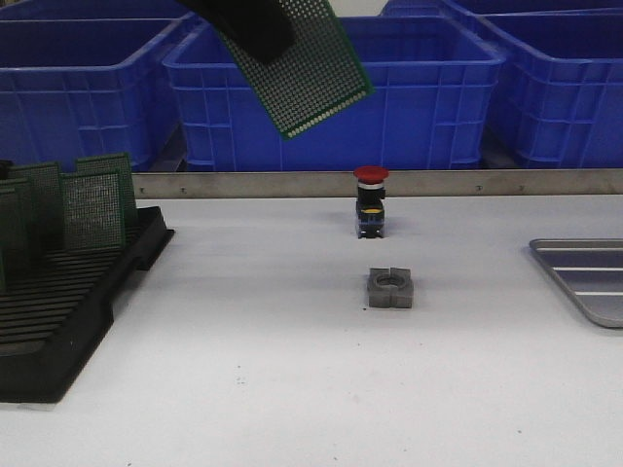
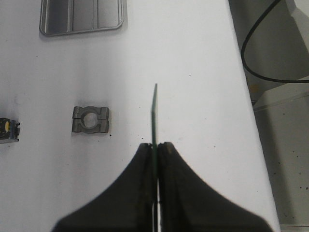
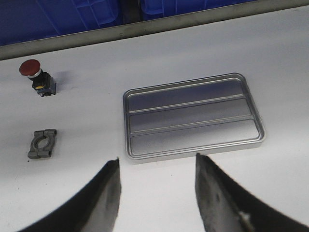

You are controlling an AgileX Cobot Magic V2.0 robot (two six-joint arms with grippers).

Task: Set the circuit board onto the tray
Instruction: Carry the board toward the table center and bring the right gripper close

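Observation:
My left gripper (image 1: 255, 29) is shut on a green perforated circuit board (image 1: 307, 68) and holds it tilted, high above the table's middle, in front of the blue bins. In the left wrist view the board (image 2: 155, 116) shows edge-on between the closed fingers (image 2: 145, 159). The silver-grey ribbed tray (image 1: 587, 277) lies empty at the table's right edge; it also shows in the left wrist view (image 2: 82, 17) and the right wrist view (image 3: 193, 116). My right gripper (image 3: 157, 162) is open and empty, high above the table.
A red-capped push button (image 1: 371, 201) stands at the table's centre back, a grey metal clamp block (image 1: 391, 288) in front of it. A black slotted rack (image 1: 58, 292) with several green boards stands at left. Big blue bins (image 1: 331, 92) line the back.

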